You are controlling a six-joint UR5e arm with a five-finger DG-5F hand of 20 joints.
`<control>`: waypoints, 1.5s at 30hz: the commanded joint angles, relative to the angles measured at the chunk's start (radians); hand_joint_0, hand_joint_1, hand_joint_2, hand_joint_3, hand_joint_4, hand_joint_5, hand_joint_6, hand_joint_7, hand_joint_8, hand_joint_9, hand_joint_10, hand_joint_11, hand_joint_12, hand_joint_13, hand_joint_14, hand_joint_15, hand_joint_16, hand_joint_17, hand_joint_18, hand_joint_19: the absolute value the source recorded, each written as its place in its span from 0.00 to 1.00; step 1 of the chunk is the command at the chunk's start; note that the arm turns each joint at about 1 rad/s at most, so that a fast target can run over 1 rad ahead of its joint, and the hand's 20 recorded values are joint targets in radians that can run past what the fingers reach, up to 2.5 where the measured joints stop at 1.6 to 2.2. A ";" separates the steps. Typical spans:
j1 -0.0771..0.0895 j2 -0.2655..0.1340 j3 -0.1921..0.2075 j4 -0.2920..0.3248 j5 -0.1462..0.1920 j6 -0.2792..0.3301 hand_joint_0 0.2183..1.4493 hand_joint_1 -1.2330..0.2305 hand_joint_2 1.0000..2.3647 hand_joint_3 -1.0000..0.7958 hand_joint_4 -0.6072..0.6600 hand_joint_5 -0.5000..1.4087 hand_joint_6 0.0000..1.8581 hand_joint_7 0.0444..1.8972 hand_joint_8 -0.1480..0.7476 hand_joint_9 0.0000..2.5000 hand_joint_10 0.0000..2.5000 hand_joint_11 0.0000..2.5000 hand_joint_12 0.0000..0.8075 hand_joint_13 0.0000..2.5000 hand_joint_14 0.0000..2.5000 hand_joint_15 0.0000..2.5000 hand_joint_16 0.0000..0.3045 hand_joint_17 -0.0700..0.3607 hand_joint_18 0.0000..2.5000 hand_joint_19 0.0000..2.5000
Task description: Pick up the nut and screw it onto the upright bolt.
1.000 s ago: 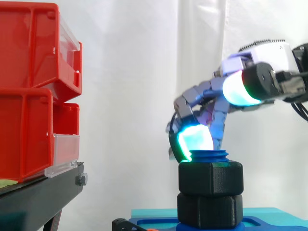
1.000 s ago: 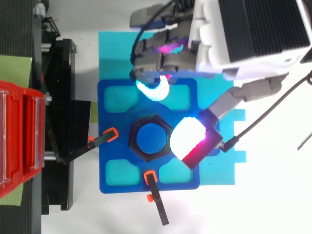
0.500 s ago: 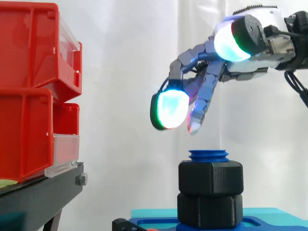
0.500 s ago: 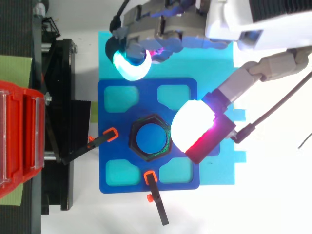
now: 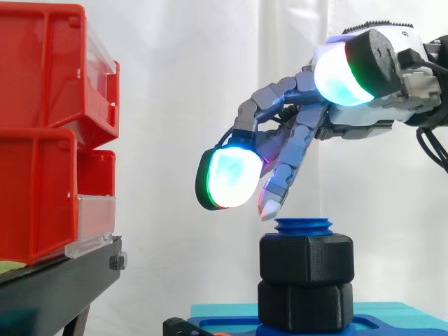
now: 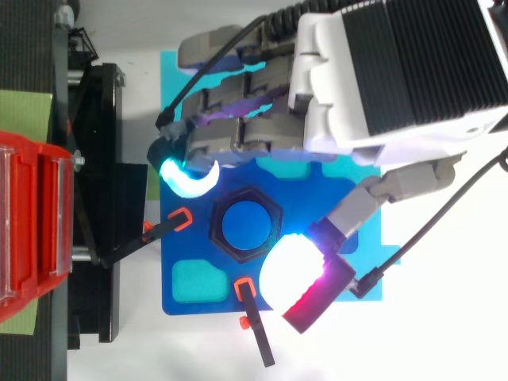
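Hand [image 6: 381, 79] hovers w/ fingers spread & slack, gripping nothing, the black nut [image 5: 306, 258] just below its fingertips, sitting on the upright blue bolt [image 5: 302, 226], blue plate [image 6: 171, 298] underneath, red bins [image 5: 42, 126] on black stand [image 5: 56, 287] well beyond the fingertips.

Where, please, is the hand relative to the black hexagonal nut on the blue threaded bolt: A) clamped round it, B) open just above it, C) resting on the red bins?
B: the hand hangs open above the black hexagonal nut on the blue threaded bolt, touching neither.
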 commanded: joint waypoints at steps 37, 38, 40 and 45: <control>0.021 0.000 -0.067 0.079 0.016 -0.012 0.21 0.71 0.00 0.28 0.56 0.17 0.27 0.30 0.40 0.24 0.00 0.00 0.38 0.17 0.00 0.00 0.11 0.34 0.04 0.00; 0.021 0.000 -0.067 0.079 0.016 -0.012 0.21 0.71 0.00 0.28 0.56 0.17 0.27 0.29 0.40 0.23 0.00 0.00 0.37 0.17 0.00 0.00 0.11 0.34 0.03 0.00; 0.021 -0.002 -0.067 0.077 0.014 -0.015 0.21 0.71 0.00 0.28 0.55 0.16 0.27 0.29 0.39 0.23 0.00 0.00 0.38 0.16 0.00 0.00 0.11 0.34 0.03 0.00; 0.023 -0.002 -0.105 0.113 0.014 -0.015 0.21 0.71 0.00 0.28 0.55 0.16 0.27 0.29 0.40 0.22 0.00 0.00 0.38 0.16 0.00 0.00 0.11 0.34 0.02 0.00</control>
